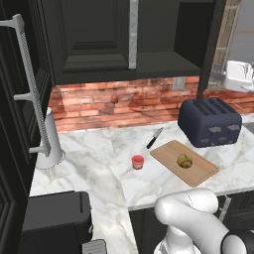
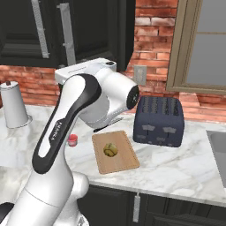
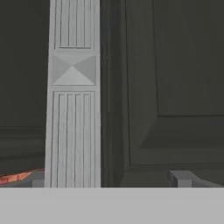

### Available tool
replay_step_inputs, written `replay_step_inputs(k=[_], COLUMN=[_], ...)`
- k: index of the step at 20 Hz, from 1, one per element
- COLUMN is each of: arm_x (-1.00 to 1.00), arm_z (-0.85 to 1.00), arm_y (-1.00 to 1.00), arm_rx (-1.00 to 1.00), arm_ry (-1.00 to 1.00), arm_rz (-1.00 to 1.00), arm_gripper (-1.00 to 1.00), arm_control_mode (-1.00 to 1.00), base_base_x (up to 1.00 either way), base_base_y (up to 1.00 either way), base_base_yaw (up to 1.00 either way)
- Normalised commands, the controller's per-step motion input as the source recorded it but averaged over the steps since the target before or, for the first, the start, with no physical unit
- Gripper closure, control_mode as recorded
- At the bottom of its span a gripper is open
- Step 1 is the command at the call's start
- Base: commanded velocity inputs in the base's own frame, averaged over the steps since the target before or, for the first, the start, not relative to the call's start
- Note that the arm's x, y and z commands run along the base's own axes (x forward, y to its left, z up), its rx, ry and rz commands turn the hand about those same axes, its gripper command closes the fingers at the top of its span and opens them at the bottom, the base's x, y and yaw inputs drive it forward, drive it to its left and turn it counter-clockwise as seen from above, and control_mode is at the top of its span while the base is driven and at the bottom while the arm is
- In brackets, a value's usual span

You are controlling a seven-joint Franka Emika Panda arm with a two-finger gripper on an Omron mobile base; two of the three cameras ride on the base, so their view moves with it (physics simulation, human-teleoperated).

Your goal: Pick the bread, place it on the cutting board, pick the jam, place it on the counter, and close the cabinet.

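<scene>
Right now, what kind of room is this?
A home kitchen, by the look of it: a marble counter against a red brick wall, a dark blue toaster, and a bun on a wooden cutting board.

counter [image 1: 99,163] — cutting board [image 1: 198,171], jam [image 1: 138,161], toaster [image 1: 209,121]

Base views: behind the arm, left and right, facing down; both share tabletop [image 1: 99,168], cutting board [image 1: 184,162], toaster [image 2: 159,120]. Hand view: close against cabinet [image 3: 175,87] handle [image 3: 72,96].
</scene>
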Motion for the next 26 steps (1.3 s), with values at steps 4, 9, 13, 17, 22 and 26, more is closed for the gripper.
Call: replay_step_inputs(k=[4,9,13,17,22,26], arm_x=[0.27,0.29,0.29,0.26,0.21,0.19], arm_z=[0.00,0.00,-0.02,-0.02,0.00,0.00], arm_y=[0.25,0.22,0.23,0.23,0.20,0.21], arm_rx=[0.00,0.00,0.00,0.00,0.00,0.00], arm_ry=[0.00,0.00,0.00,0.00,0.00,0.00], arm_rz=[-0.08,-0.08,-0.07,-0.08,-0.09,-0.10], arm_gripper=[-1.00,-1.00,-1.00,-1.00,-1.00,-1.00], arm_control_mode=[-1.00,-1.00,-1.00,-1.00,-1.00,-1.00], base_base_x=[0.00,0.00,0.00,0.00,0.00,0.00], base_base_y=[0.00,0.00,0.00,0.00,0.00,0.00], base_base_yaw=[0.00,0.00,0.00,0.00,0.00,0.00])
